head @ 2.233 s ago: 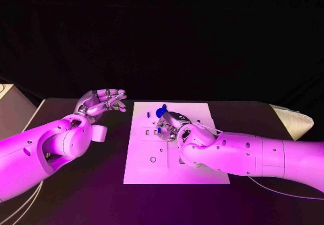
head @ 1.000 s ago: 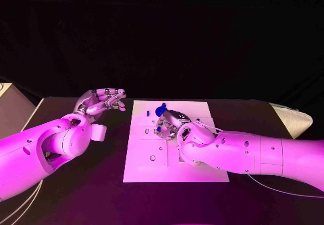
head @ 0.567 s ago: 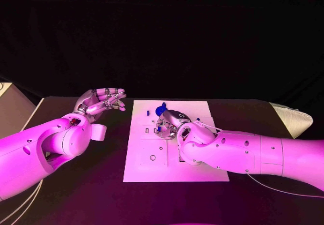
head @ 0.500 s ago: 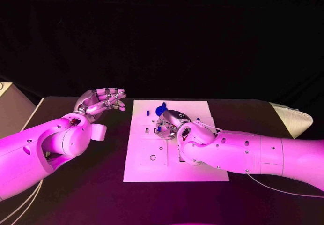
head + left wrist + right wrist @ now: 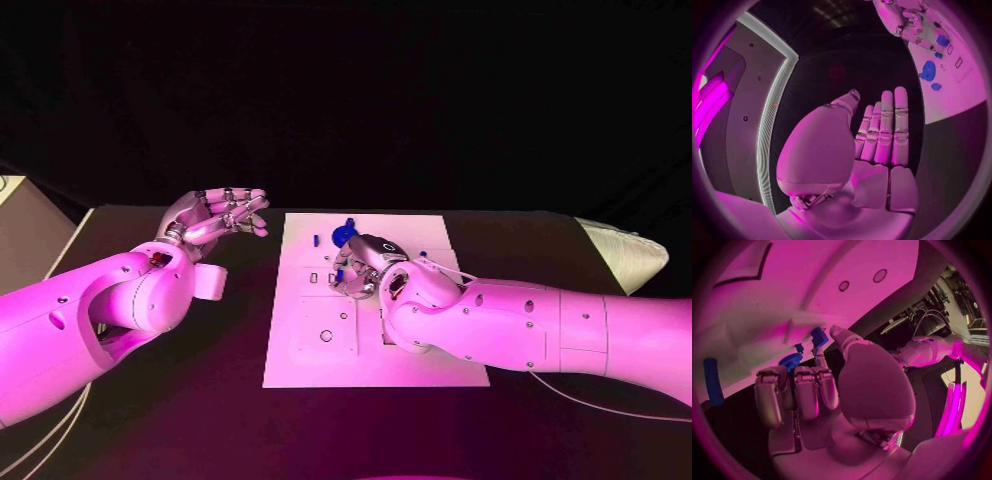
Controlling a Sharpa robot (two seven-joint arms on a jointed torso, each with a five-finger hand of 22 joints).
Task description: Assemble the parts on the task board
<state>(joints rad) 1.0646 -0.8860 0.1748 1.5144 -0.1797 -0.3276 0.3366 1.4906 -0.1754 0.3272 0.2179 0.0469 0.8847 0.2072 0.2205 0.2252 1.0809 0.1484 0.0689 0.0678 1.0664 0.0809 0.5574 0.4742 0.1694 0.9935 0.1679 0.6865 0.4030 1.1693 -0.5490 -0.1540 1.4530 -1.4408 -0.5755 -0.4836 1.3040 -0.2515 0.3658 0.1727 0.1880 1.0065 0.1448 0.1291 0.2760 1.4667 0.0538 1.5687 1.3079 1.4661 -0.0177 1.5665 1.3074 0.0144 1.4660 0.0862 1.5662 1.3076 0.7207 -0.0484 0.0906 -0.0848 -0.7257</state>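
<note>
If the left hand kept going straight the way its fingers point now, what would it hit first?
Probably nothing nearby. The left hand hangs open beside the white board, fingers aimed past its far left corner over the black table. That line looks free, though depth is uncertain.

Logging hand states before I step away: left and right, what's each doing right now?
Left hand: open, holding nothing, raised beside the board.
Right hand: over the board, pinching a small blue part.
</note>
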